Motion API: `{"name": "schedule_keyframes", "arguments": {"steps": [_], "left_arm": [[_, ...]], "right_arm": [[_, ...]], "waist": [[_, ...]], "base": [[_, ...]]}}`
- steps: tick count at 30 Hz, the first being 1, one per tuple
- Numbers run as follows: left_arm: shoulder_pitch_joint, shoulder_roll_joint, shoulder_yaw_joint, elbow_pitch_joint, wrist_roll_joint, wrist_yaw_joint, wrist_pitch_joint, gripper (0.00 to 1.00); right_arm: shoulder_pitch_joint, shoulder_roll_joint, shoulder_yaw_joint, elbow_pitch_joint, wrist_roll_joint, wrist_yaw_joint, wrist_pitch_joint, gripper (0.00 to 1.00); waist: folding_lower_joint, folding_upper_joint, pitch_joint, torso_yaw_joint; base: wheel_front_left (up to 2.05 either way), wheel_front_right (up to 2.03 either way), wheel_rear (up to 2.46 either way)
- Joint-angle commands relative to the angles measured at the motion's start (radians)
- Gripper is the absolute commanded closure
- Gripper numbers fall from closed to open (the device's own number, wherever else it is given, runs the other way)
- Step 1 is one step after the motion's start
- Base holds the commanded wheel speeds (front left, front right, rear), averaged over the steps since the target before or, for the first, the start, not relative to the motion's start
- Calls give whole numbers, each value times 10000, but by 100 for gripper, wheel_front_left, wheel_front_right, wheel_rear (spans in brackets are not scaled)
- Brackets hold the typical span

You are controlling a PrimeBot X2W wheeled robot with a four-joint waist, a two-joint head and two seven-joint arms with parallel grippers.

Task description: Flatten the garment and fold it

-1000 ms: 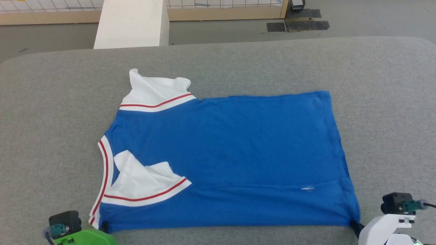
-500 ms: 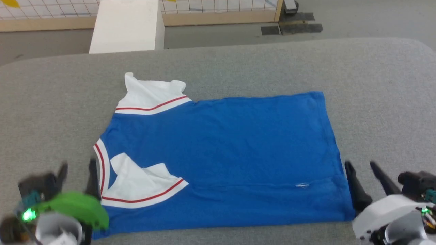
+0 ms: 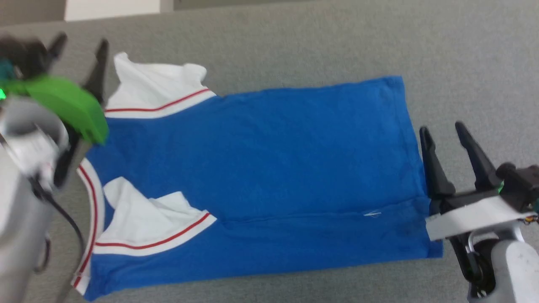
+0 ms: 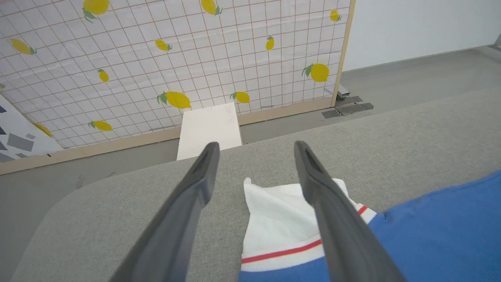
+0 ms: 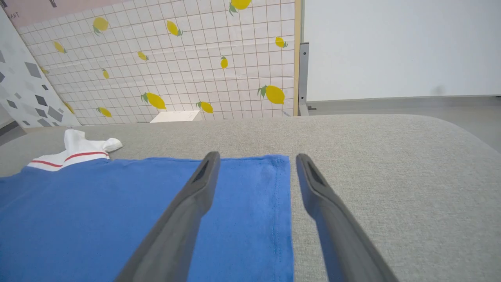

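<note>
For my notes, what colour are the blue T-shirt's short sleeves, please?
Short jersey sleeves are white with a red stripe; clearest in head view.

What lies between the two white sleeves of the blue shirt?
Only the blue body of the garment lies between the far sleeve and the near sleeve; nothing rests on it. The head view shows this stretch.

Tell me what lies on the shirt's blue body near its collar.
A white sleeve with a red stripe lies folded onto the blue body of the garment. The blue cloth under it is covered and cannot be seen.
</note>
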State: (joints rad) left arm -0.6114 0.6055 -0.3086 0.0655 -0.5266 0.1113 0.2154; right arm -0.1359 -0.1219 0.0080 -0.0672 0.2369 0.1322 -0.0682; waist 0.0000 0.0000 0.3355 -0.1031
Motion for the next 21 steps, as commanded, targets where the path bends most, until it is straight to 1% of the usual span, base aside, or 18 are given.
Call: {"name": "schedule_keyframes", "arguments": {"steps": [1,4,7,12,14,18,21], "left_arm": [[-606,121,-57,302,-109,-191,484,0],[-1675,258,-148,832,-304,-400,1629,0],[-2539,405,-203,1350,-560,-343,3119,0],[-3264,612,-281,1736,-909,74,5322,0],[-3360,807,-347,1742,-933,276,6113,0],[-3366,1221,-560,1629,-709,638,7184,0],[-3201,1507,-823,1522,-558,793,7990,0]], "right_arm": [[-300,-15,59,32,16,-15,-115,0],[-643,19,189,77,50,-15,-202,0],[-923,78,354,123,105,-15,-334,0],[-1221,171,621,254,202,-15,-538,0],[-1337,202,719,322,244,-15,-626,0],[-1495,224,835,444,289,-15,-744,0],[-1582,221,868,513,298,-15,-786,0]], "waist": [[0,0,992,-548],[0,0,1465,-767],[0,0,1884,-982],[0,0,2360,-1301],[0,0,2532,-1439],[0,0,2752,-1611],[0,0,2828,-1669]], "base": [[0,0,0],[0,0,0],[0,0,0],[0,0,0],[0,0,0],[0,0,0],[0,0,0]]}}
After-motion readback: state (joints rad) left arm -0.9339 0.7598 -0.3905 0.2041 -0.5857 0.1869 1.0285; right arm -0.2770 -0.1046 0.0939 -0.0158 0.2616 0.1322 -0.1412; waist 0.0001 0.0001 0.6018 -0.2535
